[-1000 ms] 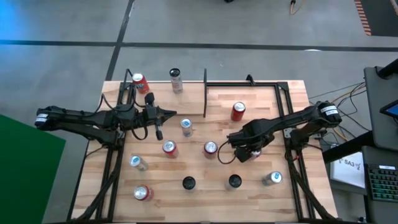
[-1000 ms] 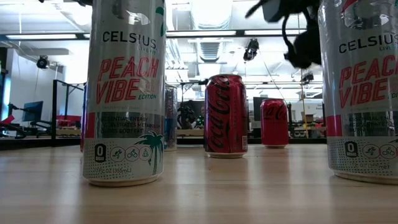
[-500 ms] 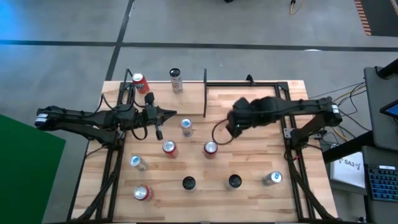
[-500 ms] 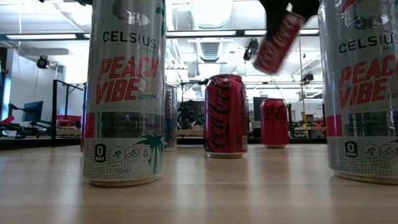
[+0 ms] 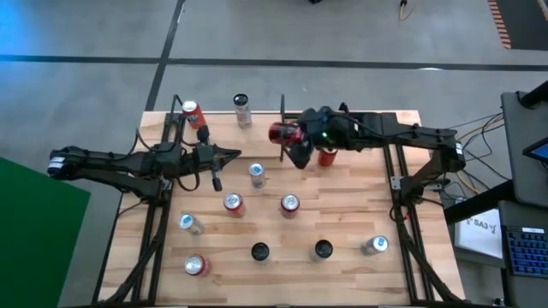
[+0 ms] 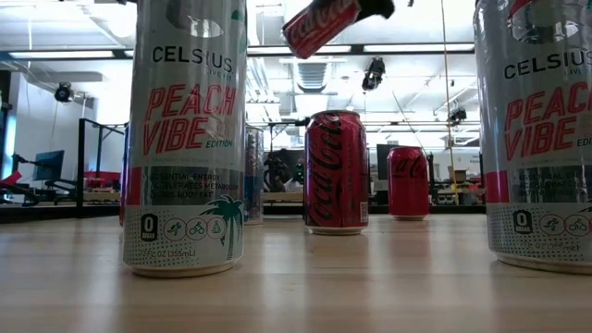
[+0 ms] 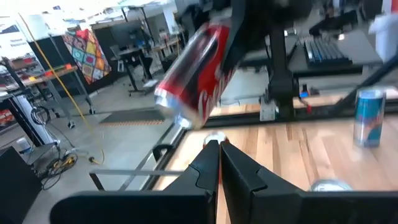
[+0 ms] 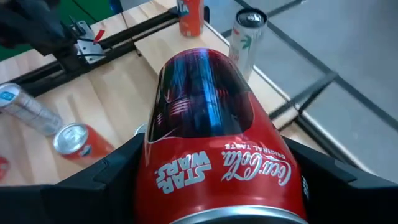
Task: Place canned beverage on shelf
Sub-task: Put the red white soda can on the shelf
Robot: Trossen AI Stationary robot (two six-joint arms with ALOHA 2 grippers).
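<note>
Right gripper [image 5: 295, 141]: fingers closed around a red Coca-Cola Star Wars can [image 5: 282, 133], held tilted on its side in the air — just beside the black upright divider rod [image 5: 282, 115].
Held can, low view: the red Coca-Cola Star Wars can [image 6: 319, 23] hangs slanted, well above the wood surface and above the upright red Coca-Cola can [image 6: 336, 171].
Held can, right wrist view: the red Coca-Cola Star Wars can [image 8: 214, 149] sits between the two dark fingers [image 8: 109, 177]; silver rim towards the camera.
Held can, left wrist view: the red Coca-Cola Star Wars can [image 7: 196, 74] shows tilted, silver end down.
Left gripper [image 5: 218, 167]: fingers pressed together, holding nothing; well to the left of the divider rod, near a silver-blue can [image 5: 256, 174].
Left gripper, own wrist view: fingers [image 7: 205, 168] touch along their length.
Shelf [image 5: 351, 188]: light wood plank board edged by thin black rods; the divider rod stands at its right end.
Second red can [image 5: 327, 157]: upright on the table, to the right of the divider rod, partly under the right arm.
Peach Vibe can [image 5: 242, 110]: upright, just left of the divider rod at the far edge.
Orange-red can [image 5: 193, 114]: far-left corner, well left of the divider rod.
Other cans: spread over the near half of the table, all apart from the divider rod.
</note>
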